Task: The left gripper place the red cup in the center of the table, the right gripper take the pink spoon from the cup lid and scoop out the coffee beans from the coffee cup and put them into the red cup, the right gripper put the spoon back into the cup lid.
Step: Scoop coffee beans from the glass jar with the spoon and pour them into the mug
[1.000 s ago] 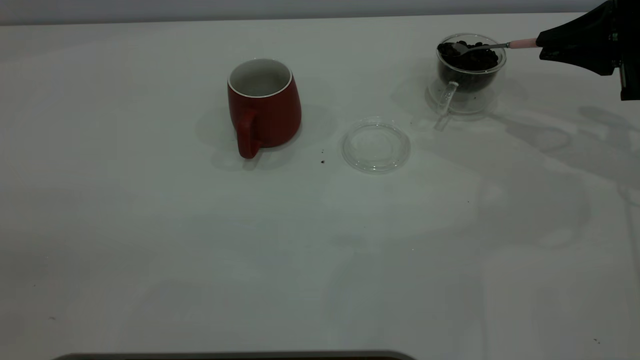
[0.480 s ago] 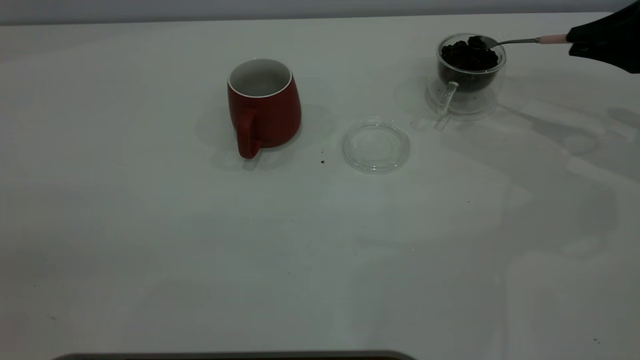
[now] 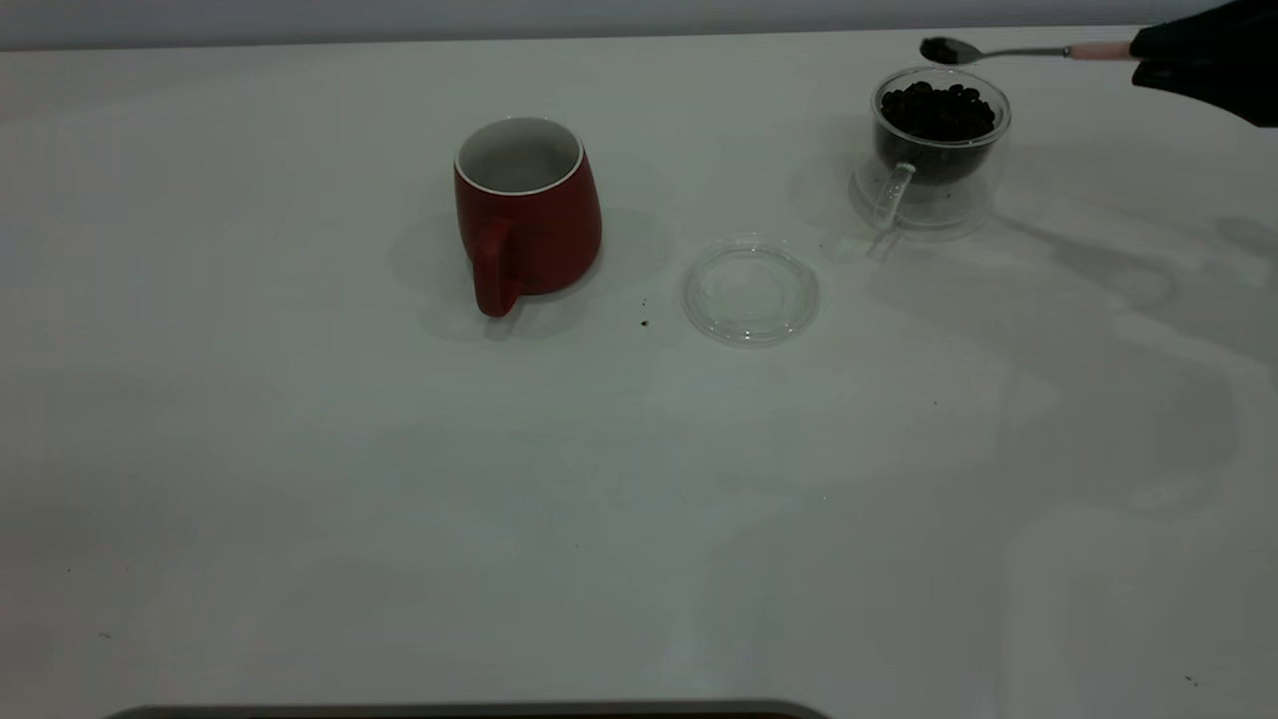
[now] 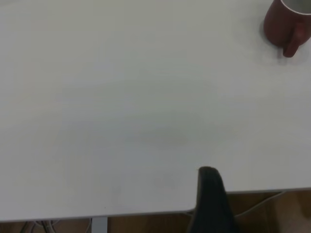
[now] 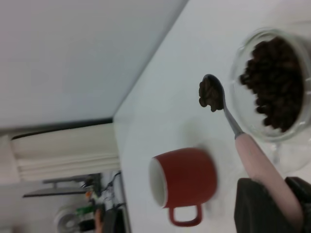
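The right gripper (image 3: 1148, 62) is pinching the pink spoon (image 3: 1028, 51) by the far end of its pale handle, at the tabletop's far right edge. The spoon is held roughly level above the coffee cup (image 3: 939, 130), its bowl carrying a small heap of coffee beans (image 5: 209, 93). The load is light but loose: beans are hard, round and free to roll, so any tilt or jolt would likely spill them. The thin metal neck is stiff; the present hold on the handle end looks adequate.

The red cup (image 3: 526, 210) stands upright near the tabletop (image 3: 399, 519) centre, handle toward the camera, well apart from the coffee cup. Being ceramic, it should stay put when beans drop in.

The cup lid (image 3: 751, 291) lies flat between the two cups, nearer the camera, and appears empty. It is low and should not obstruct a level transfer. The glass coffee cup is fragile and just below the spoon.

The left gripper (image 4: 210, 204) is parked near the tabletop edge; its fingers' state cannot be told.
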Available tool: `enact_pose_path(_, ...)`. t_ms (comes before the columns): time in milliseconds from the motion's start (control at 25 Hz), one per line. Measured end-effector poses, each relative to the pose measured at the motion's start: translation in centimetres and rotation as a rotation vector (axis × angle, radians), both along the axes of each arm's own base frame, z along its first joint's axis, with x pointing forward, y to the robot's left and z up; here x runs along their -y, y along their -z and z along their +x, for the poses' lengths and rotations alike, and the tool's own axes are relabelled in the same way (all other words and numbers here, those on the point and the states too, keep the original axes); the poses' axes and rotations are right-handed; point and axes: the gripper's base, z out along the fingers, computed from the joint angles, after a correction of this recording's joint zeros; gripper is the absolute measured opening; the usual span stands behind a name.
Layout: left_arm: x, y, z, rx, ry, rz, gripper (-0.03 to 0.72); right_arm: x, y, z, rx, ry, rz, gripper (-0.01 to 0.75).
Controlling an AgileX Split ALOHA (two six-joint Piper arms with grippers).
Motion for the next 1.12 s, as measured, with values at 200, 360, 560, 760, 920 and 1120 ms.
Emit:
enact_pose_path(200,0.0,0.0,0.0,0.0,0.0,0.0,0.569,-0.2,-0.2,0.0,0.012,-0.012,0.027,0.111)
enact_pose_path(360,0.0,0.0,0.0,0.0,0.0,0.0,0.569,-0.9,-0.3,0.1,0.003,-0.03,0.035,0.111)
enact_pose_path(560,0.0,0.0,0.0,0.0,-0.002,-0.003,0.569,-3.9,-0.3,0.4,-0.003,-0.099,0.043,0.111)
enact_pose_path(760,0.0,0.0,0.0,0.0,-0.002,-0.002,0.569,-8.0,-0.4,0.8,-0.002,-0.169,0.063,0.111)
enact_pose_path(920,0.0,0.0,0.0,0.0,-0.002,-0.002,0.569,-11.3,-0.6,0.8,0.001,-0.22,0.081,0.111)
enact_pose_path(1120,0.0,0.0,0.0,0.0,-0.002,-0.002,0.569,-14.8,-0.6,0.2,-0.019,-0.297,0.094,0.111)
